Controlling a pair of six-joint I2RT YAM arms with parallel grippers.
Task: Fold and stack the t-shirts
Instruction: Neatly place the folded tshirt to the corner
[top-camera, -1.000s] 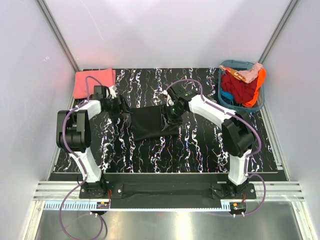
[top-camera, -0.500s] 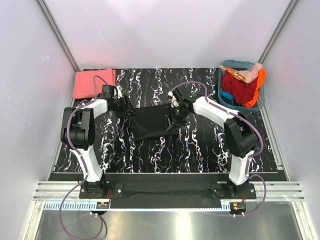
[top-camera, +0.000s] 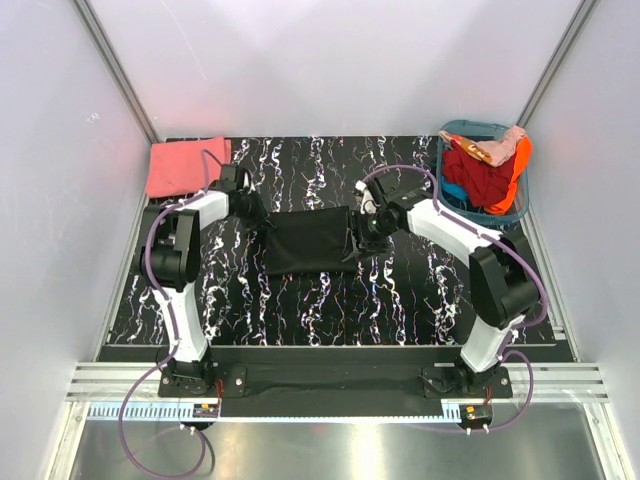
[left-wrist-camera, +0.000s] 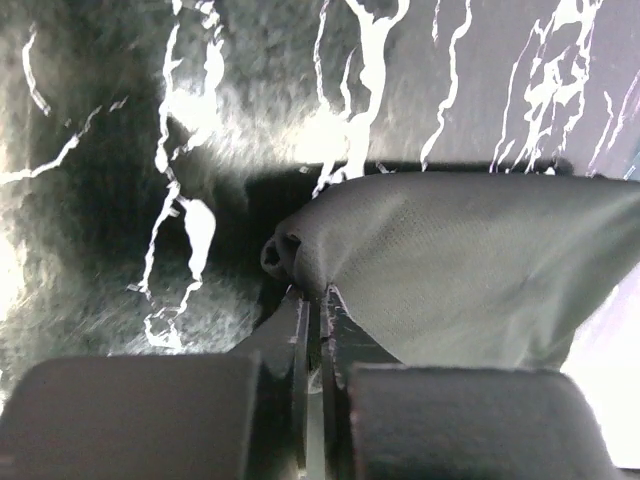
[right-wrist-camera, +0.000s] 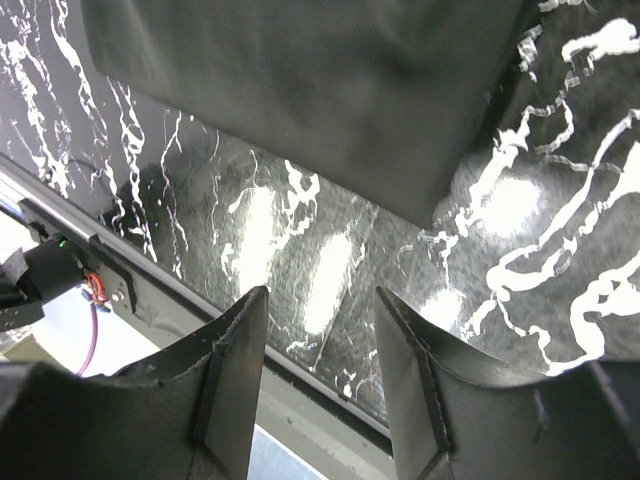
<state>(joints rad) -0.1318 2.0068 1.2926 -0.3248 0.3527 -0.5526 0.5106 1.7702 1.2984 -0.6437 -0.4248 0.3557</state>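
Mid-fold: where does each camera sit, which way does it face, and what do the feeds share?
Top external: above and behind the bases, facing down over the table; both arms show, black t-shirt between them, pink t-shirt far left, basket far right.
Left wrist: on the left arm, looking along the left jaws, shut on the black t-shirt's bunched edge.
Right wrist: on the right arm, looking down between the open right jaws at table.
Shared: all three show the black t-shirt.

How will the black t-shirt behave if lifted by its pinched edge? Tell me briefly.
Probably floppy: the black t-shirt bunches into a soft roll where the left fingers pinch it, so the rest should drape. Likely light, since it lies thin and flat on the table. Its matte weave suggests little slipping.
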